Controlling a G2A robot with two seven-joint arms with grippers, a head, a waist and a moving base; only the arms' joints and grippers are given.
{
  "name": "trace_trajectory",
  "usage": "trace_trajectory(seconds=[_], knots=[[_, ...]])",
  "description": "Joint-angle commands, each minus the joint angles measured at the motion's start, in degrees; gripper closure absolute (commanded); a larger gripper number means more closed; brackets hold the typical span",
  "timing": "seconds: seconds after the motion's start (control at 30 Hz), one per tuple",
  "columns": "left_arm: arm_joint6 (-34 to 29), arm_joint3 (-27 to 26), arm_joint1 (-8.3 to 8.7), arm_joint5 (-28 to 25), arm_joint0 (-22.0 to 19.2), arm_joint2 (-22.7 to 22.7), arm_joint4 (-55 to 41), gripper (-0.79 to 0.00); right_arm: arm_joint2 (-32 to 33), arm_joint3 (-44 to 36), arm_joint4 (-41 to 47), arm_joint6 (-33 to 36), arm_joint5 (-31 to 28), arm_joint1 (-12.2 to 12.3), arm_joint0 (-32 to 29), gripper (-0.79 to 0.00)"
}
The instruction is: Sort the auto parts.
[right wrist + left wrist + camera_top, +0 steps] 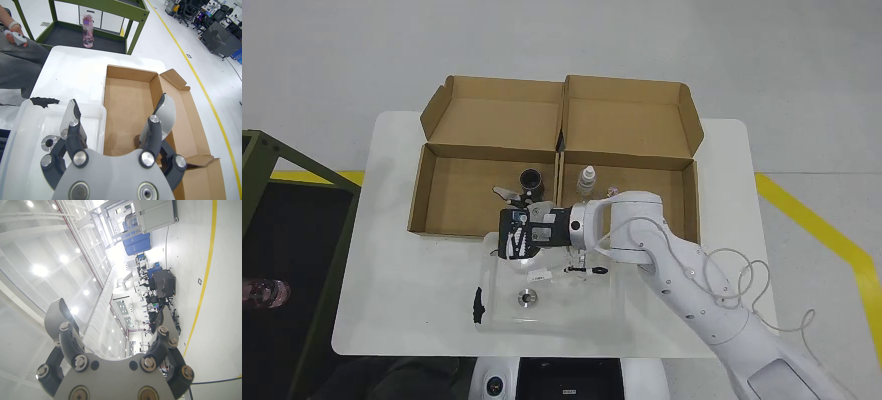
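We are looking at a steel ring, likely stiff, heavy and slippery, lying in the clear tray; pinching across its rim seems best. At its twelve o'clock, the right gripper is hanging, jaws spread wide, at the cardboard box edge.

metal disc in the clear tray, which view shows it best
The right wrist view: the metal disc lies close in the clear tray, centre hole plain, one edge behind the linkage of the right gripper. The top view shows it whole but tiny. The left wrist view faces the hall.
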Motion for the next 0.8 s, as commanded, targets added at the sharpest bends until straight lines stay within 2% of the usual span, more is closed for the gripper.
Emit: trace_trajectory(seconds=[0.0, 0.3, 0.77], knots=[[0.0, 0.0, 0.0, 0.0, 0.0, 0.0, 0.0, -0.785, 0.6, -1.4, -0.2, 0.8, -1.0, 0.5, -1.6, -0.683], [0.0, 0.0, 0.0, 0.0, 0.0, 0.0, 0.0, -0.785, 0.3, -6.0, -0.9, 2.7, -5.5, 2.0, -8.2, -0.668], [0.0, 0.0, 0.0, 0.0, 0.0, 0.0, 0.0, -0.785, -1.3, -6.0, -4.8, 3.5, -9.1, 3.4, -12.0, -0.625]])
